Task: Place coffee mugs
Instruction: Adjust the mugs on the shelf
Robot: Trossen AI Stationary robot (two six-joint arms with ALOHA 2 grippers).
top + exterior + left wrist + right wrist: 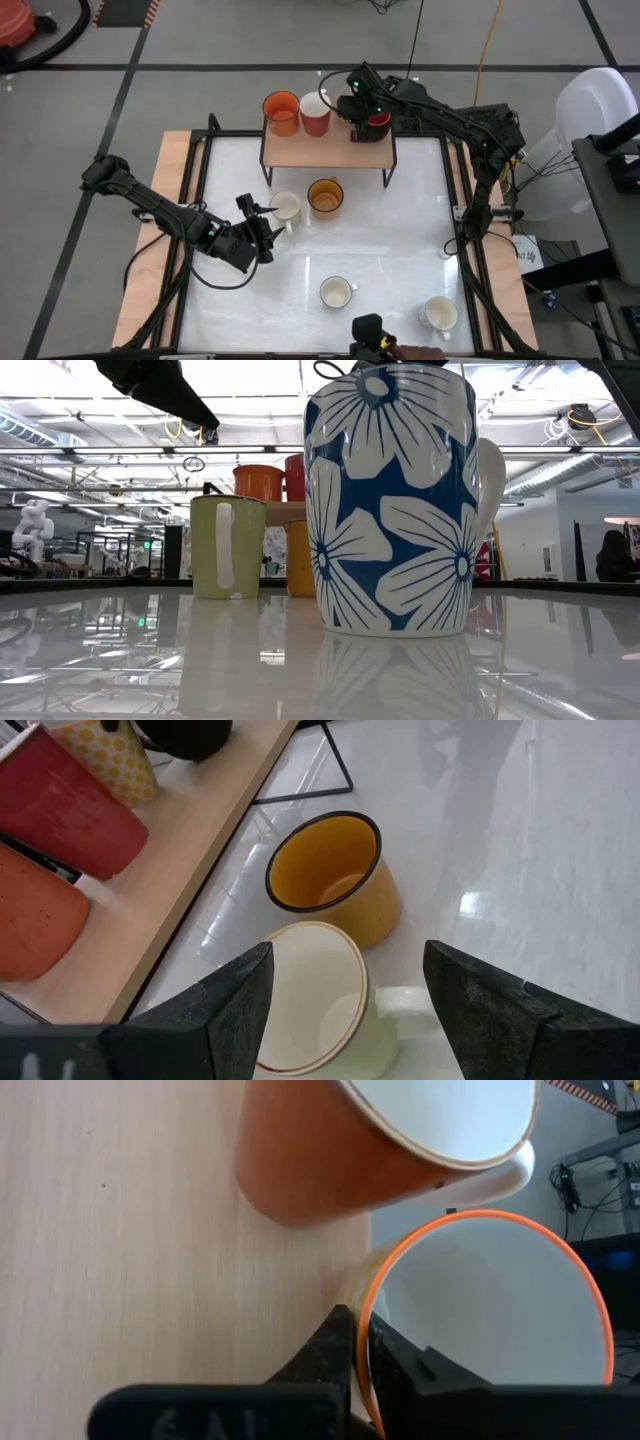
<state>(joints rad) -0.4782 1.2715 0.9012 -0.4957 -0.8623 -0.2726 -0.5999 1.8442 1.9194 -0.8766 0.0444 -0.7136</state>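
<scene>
On the wooden shelf [330,148], the right tool [366,112] is pinched shut on the rim of a mug [490,1315]; tugged, that mug could be knocked into the red mug [315,115] beside it. Below the shelf, the cream mug [287,208] is straddled, ungripped, by the open left tool [262,228]; it could be nudged into the amber mug [325,196].

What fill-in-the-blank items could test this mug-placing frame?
1. The ____ end effector is shut on the rim of a mug.
2. Counting that one, ____ mugs stand on the wooden shelf.
3. The left end effector, at the cream mug, has its fingers ____.
4. The nearest mug in the low view bears a blue and white ____ pattern.

Missing: right; four; open; flower
</scene>
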